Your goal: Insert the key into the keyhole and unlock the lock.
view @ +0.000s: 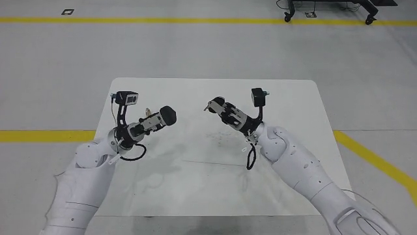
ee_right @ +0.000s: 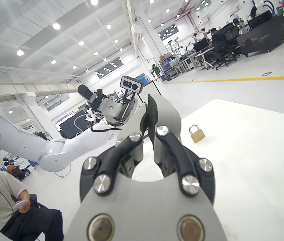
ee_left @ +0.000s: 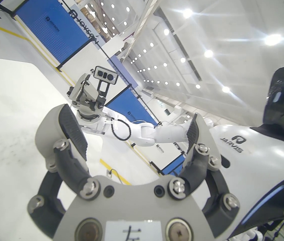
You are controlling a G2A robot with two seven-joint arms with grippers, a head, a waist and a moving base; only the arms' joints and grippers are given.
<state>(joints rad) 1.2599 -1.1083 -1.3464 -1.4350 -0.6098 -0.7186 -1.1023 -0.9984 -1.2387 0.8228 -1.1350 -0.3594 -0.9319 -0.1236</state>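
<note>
top view, count: one desk (view: pixel 215 189), two arms, two tools.
top view, left tool (view: pixel 167 115): held above the left part of the desk, tip turned toward the other tool.
top view, right tool (view: pixel 212 105): held above the middle of the desk, tip turned toward the left tool. The two are near each other but apart.
left wrist view, left tool: fingers spread wide.
left wrist view, right tool: farther off above the desk, fingers together.
right wrist view, right tool: fingers pressed together; whether anything is pinched between them I cannot tell.
right wrist view, count: one lock (ee_right: pixel 197 134).
right wrist view, lock: brass body, silver shackle seated in the body. It rests on the bare desk, apart from both tools.
right wrist view, lock axis: the long axis runs from body to shackle. I cannot tell whether it lies flat or stands up, so the shackle's heading is unclear.
</note>
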